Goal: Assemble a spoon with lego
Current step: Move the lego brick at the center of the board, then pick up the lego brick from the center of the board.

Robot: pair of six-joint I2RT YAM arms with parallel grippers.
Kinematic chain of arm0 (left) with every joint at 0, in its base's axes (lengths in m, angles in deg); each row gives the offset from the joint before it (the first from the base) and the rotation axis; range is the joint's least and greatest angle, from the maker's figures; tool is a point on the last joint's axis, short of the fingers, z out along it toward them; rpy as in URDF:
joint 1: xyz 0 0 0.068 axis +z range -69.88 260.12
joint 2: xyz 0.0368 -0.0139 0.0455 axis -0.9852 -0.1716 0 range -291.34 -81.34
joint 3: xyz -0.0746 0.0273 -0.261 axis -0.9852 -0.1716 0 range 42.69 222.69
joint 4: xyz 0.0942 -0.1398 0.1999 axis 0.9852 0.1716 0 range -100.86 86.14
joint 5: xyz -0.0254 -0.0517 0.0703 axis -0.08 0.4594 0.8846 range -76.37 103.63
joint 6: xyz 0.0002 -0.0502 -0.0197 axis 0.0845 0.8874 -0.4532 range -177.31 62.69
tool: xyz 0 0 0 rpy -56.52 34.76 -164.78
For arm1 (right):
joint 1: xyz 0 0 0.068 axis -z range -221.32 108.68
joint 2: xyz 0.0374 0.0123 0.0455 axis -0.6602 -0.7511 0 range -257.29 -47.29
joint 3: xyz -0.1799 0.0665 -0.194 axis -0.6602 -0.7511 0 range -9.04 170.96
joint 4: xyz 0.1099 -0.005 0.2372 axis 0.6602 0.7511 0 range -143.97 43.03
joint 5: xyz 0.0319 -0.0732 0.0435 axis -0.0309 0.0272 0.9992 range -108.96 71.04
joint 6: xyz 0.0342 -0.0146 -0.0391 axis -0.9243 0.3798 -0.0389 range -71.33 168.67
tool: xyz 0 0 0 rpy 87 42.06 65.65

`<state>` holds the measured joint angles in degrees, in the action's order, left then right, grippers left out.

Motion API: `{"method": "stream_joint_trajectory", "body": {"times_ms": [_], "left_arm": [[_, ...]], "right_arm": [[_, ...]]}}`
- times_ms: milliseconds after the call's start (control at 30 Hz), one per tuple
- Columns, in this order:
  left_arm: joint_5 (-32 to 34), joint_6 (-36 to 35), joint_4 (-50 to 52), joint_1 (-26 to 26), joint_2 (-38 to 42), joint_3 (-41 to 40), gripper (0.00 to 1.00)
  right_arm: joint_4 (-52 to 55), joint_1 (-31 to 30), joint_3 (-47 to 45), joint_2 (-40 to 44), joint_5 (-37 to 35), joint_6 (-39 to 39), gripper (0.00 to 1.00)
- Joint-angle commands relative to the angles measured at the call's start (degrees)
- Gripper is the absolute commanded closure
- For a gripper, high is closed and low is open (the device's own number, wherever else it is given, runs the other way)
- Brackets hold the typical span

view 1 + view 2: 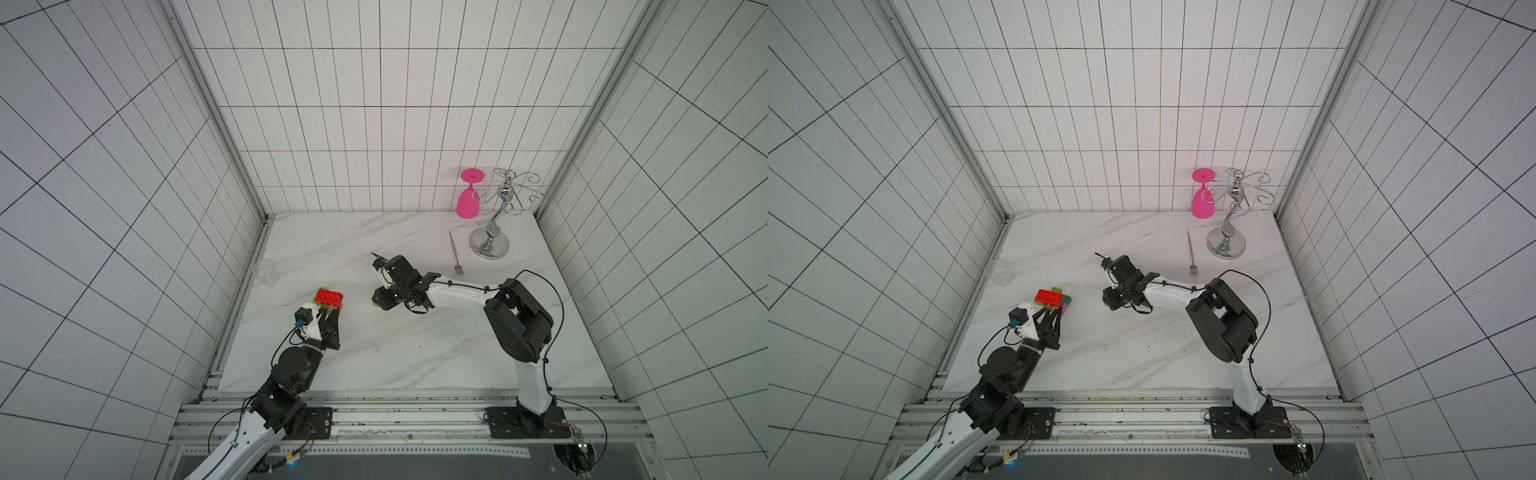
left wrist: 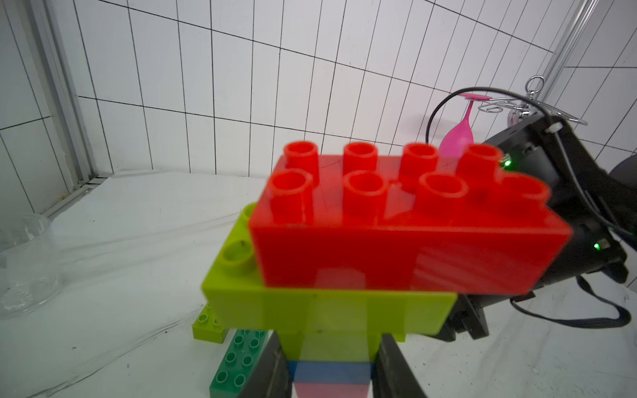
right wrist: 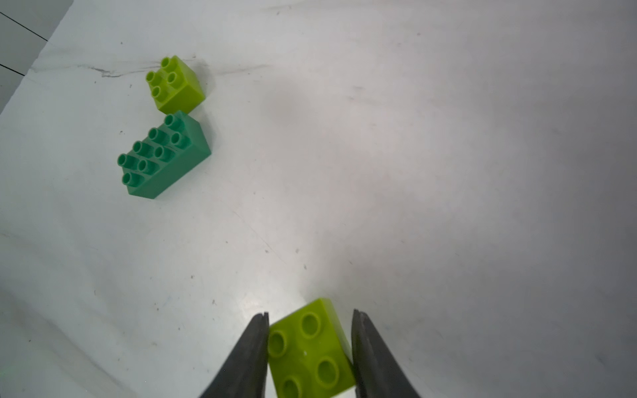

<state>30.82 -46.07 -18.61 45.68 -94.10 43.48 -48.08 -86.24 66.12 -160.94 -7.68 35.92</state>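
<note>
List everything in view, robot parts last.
spoon: 1, partly built; red, lime, blue, pink; held over the table's left side
grasped brick: 1, lime, at table level
loose lime brick: 1, on the table near the spoon
dark green brick: 1, beside it
fork: 1, metal, by the rack's base
rack: 1, chrome, far right corner
wine glass: 1, pink, hanging inverted on the rack
cup: 1, clear, left edge
table: 1, white marble
left hand: shut on the spoon's handle
right hand: closed on the grasped brick

Mid table (image 1: 374,357) open; fork (image 1: 454,251), rack (image 1: 489,246) crowd far right corner; beaker (image 1: 264,272) at left edge.
</note>
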Motion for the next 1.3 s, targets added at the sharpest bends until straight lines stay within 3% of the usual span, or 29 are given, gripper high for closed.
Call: {"method": "stream_joint_trajectory", "body": {"times_ms": [0,300,467,633,800,1000,1267], "left_arm": [[-3.6,-1.4,-5.3,0.2,-3.7,-0.1,1.0],[-8.2,-1.2,-14.9,0.0,-19.2,1.3,1.0],[-11.5,-2.7,-20.3,-1.5,-30.9,4.1,1.0],[-10.0,-5.4,-23.2,-6.2,-37.3,6.0,1.0],[-9.4,-6.7,-21.8,-7.7,-37.5,6.9,1.0],[-8.9,-7.1,-20.7,-7.7,-35.4,6.5,1.0],[-8.9,-7.4,-20.5,-7.8,-35.3,6.7,1.0]], "right_arm": [[0.5,2.6,-5.4,2.8,0.0,0.7,0.61],[8.5,5.3,-10.7,9.1,-6.7,1.8,0.6],[10.5,7.1,-14.7,12.1,-7.5,1.2,0.48],[14.8,7.6,-14.1,14.3,-10.2,0.9,0.42],[24.3,7.6,-9.6,16.1,-15.1,-11.3,0.42],[24.0,7.0,-8.7,18.6,-13.9,-27.2,0.44],[30.1,4.5,-1.6,11.5,-17.7,-39.9,0.45]]}}
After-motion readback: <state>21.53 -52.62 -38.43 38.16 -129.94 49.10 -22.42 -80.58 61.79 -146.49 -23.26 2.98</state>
